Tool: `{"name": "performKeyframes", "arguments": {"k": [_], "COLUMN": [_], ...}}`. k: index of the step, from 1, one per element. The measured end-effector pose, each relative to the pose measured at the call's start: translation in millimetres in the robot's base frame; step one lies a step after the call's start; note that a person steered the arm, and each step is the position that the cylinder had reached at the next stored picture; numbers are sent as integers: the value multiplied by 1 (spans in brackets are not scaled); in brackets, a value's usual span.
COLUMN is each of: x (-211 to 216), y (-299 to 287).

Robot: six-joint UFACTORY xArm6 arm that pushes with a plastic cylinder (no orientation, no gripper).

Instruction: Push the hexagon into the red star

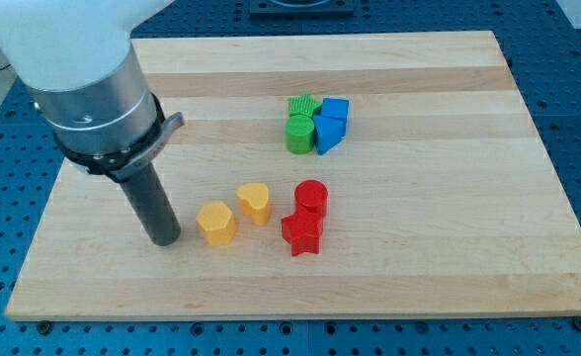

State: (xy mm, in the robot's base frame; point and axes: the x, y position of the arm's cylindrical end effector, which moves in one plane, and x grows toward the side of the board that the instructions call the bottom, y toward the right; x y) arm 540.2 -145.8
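Camera view shows the rod's bare tip (163,240), holding nothing, just left of the yellow hexagon (215,222), which sits left of the red star (302,233) and looks light, rigid and slippery, best pushed squarely on its left face.

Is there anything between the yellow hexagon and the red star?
No. In the camera view, only bare wood lies between the yellow hexagon and the red star. The yellow heart sits just above that line.

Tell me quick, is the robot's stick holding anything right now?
No jaws here, only a rod. My tip holds nothing; it rests on the board just to the view's left of the yellow hexagon, with a small gap between them.
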Motion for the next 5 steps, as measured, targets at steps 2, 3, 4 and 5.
{"name": "performKeyframes", "arguments": {"k": [2,3,4,5], "x": [0,0,-7,-12], "y": [39,30,15,31]}}
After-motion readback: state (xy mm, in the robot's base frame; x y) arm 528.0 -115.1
